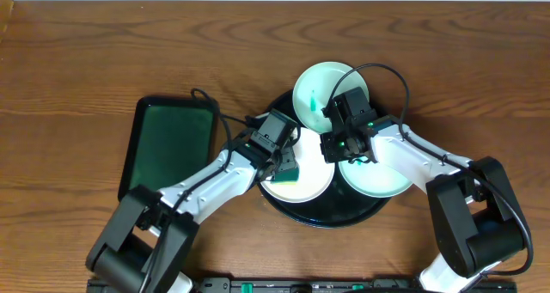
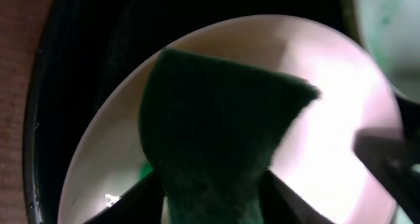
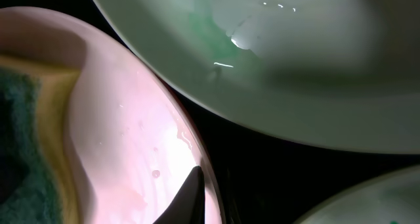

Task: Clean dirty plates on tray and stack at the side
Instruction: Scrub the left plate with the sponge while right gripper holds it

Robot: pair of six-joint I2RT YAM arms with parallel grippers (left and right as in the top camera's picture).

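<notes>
Plate (image 2: pixel 328 138) lies directly beneath my left gripper (image 2: pixel 213 204), which is closing on a green sponge (image 2: pixel 216 132) resting on it.

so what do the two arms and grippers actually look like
Both the left arm and right arm have glossy white links between chunky black joint housings. The left gripper and right gripper are black. A thin black cable loops above each wrist, and small green lights glow on the right one.

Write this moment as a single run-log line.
phase: wipe | left gripper: closing on sponge, on front-left plate in tray | right gripper: at that plate's rim, grip unclear | rear plate: teal smear | stack: not started
</notes>
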